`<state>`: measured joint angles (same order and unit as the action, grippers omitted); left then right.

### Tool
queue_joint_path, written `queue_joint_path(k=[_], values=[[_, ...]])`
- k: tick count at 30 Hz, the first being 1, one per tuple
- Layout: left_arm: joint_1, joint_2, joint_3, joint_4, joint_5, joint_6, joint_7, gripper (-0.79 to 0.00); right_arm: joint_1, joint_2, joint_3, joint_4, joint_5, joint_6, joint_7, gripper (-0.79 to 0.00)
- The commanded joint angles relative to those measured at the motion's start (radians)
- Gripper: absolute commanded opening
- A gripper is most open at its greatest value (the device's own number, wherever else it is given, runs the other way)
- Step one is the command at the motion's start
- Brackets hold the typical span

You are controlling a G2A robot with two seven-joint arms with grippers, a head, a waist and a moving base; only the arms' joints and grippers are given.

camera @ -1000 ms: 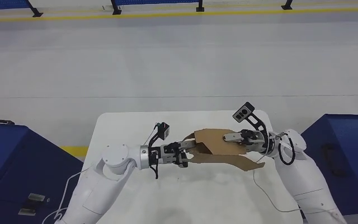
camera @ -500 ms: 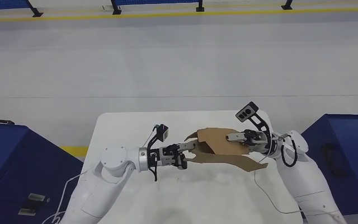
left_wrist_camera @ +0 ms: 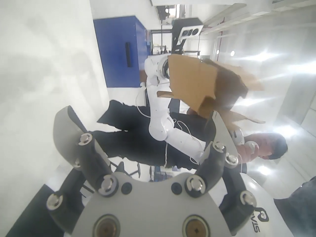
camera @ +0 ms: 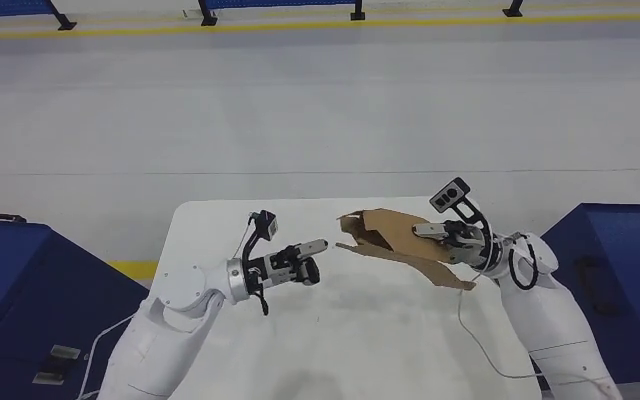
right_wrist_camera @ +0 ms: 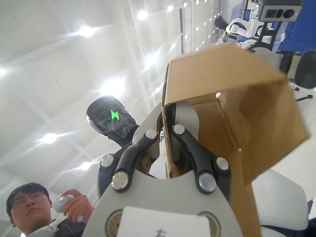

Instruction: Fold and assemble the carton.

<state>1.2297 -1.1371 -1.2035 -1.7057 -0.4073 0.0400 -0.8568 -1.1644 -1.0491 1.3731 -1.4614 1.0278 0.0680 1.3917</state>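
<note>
Brown carton (camera: 395, 238) clamped in the right claw (right_wrist_camera: 170, 119) over the white surface (camera: 400, 335); left claw (camera: 315, 256) apart, nearby.

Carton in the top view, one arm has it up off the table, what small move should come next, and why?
Probably bring the open left gripper across to the end of the carton that faces it and take a loose flap. The right gripper is shut on one wall, holding the carton half-opened above the table, while the left gripper holds nothing and sits apart from it.

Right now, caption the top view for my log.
Right gripper holds the half-opened carton above the table; open left gripper sits apart.
</note>
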Motion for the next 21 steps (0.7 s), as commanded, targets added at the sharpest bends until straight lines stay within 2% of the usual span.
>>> queue_joint_path(k=[1, 4, 6, 7, 10, 14, 18, 19, 20, 21], values=[[0.005, 0.0, -0.005, -0.001, -0.01, -0.002, 0.016, 0.0, 0.0, 0.0, 0.0, 0.0, 0.0, 0.0, 0.001, -0.785], [0.006, 0.0, -0.005, -0.002, -0.015, -0.005, 0.015, 0.0, -0.005, 0.0, -0.005, -0.002, 0.005, 0.019, -0.01, -0.785], [0.009, 0.002, -0.034, 0.006, -0.031, -0.05, 0.017, 0.0, -0.005, 0.001, -0.005, -0.01, 0.044, 0.1, -0.003, -0.785], [0.014, 0.006, -0.057, -0.008, 0.02, -0.093, 0.039, 0.0, -0.003, 0.003, 0.0, -0.003, 0.056, 0.143, 0.001, -0.785], [0.072, 0.024, -0.109, -0.129, 0.309, -0.158, 0.13, 0.0, 0.014, 0.013, 0.01, 0.017, 0.061, 0.293, 0.044, -0.785], [0.189, 0.042, -0.148, -0.367, 0.758, -0.149, 0.279, 0.0, 0.017, 0.036, -0.05, 0.001, 0.111, 0.358, 0.003, -0.785], [0.309, 0.048, -0.106, -0.527, 1.234, -0.147, 0.472, 0.0, 0.033, 0.085, -0.152, -0.021, 0.256, 0.412, -0.051, -0.785], [0.332, 0.046, -0.09, -0.558, 1.326, -0.136, 0.565, 0.0, 0.037, 0.099, -0.185, -0.03, 0.294, 0.423, -0.061, -0.785], [0.351, 0.044, -0.076, -0.566, 1.367, -0.128, 0.626, 0.0, 0.044, 0.114, -0.213, -0.035, 0.329, 0.433, -0.072, -0.785], [0.351, 0.044, -0.076, -0.566, 1.367, -0.128, 0.626, 0.0, 0.044, 0.114, -0.213, -0.035, 0.329, 0.433, -0.072, -0.785]])
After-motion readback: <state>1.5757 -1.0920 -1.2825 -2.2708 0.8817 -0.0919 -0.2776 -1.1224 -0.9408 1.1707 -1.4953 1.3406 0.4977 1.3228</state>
